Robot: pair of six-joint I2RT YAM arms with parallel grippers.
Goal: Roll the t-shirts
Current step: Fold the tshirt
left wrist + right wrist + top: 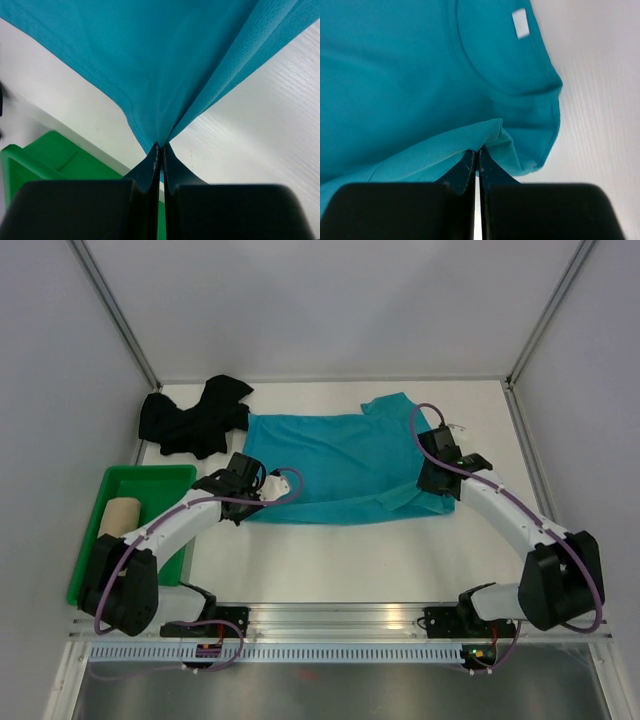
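Down at the near edge of the white table [340, 565], the two arms are bolted side by side. A little farther on the left sits a green plastic tray [150, 473], and inside it lies a tan t-shirt rolled up into a fat tube [120, 517]. Past that, a soft teal t-shirt [340, 465] is spread out sideways in the middle of the table, with its neck hole to the right. The left gripper [160, 146] has its jaws pressed tight on the near left corner of the teal shirt, and the cloth fans out from the pinch. The right gripper [476, 151] is pinching a fold of the same shirt's near edge, close to the neck and a small white label. Far back on the left, a black t-shirt [195, 418] lies in a crumpled heap right beside the teal one. I think the arms are at the grab-the-edge step, getting the teal shirt ready to fold narrow before rolling. Next, both arms should lift together and carry the near edge away from them at the same speed, so the cloth lands flat.
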